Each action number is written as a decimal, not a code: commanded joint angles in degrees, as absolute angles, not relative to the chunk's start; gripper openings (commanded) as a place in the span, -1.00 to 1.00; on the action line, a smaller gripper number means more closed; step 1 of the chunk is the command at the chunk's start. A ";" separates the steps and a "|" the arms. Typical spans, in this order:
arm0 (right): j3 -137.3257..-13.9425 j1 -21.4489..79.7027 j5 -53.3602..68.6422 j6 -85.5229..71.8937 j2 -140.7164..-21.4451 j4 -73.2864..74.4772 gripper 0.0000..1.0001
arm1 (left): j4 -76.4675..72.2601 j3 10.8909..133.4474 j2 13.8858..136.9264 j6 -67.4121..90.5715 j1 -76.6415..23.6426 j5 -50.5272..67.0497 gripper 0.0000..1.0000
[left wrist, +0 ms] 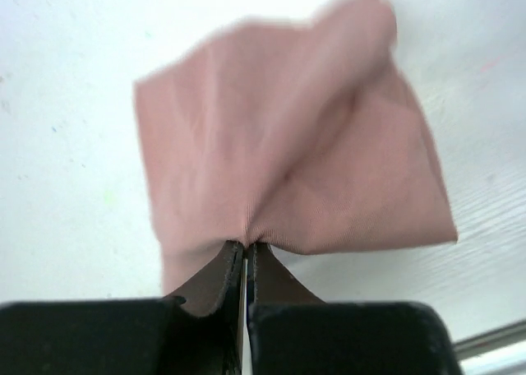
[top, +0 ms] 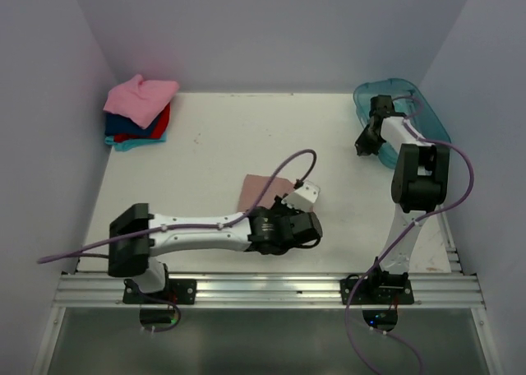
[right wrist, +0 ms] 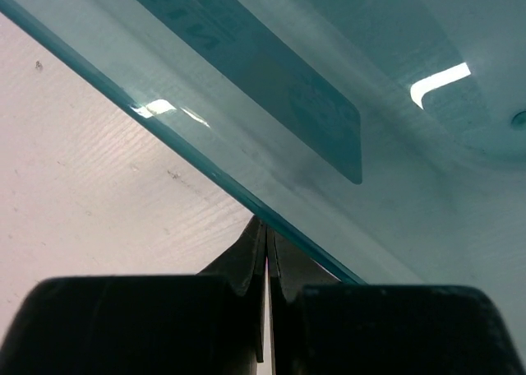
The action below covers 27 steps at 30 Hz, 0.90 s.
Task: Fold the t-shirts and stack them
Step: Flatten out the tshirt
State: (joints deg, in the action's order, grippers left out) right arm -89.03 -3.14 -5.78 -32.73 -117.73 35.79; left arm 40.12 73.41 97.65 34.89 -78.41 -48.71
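Pinches the dusty pink-brown tee (left wrist: 288,145) by one edge in the left claw (left wrist: 245,247), jaws closed nearly flat on the cloth. Gathers the fabric into creases at the pinch, with the rest spread as a rough folded square on the white surface (top: 222,136). Sets that tee near the front edge, roughly between the two arm bases. Reaches there with the left arm (top: 197,231) stretched low along the front from its base on the left.

Holds the right claw (right wrist: 265,227) at the far right, jaws pressed together to a hairline slit with nothing caught between them. Puts its tips right at the rim of the translucent teal tub (right wrist: 329,104) in the far right corner; cannot tell whether touching.

Leaves the other shirts well apart from the pink-brown one, piled in the far left corner by the wall. Stacks the bright pink tee (top: 141,97) loosely on top, the red tee (top: 162,118) and blue tee (top: 117,127) beneath, the teal tee (top: 136,144) lowest, on the surface.
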 commanded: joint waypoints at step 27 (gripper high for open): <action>-51.34 29.08 11.41 -25.22 -68.57 31.21 0.20 | 25.22 61.60 61.34 31.38 -46.58 -25.31 -1.00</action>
State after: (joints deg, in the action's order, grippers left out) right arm -55.05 26.79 7.33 -24.03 -73.69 32.69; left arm 34.48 58.26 62.15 32.18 -46.89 -28.25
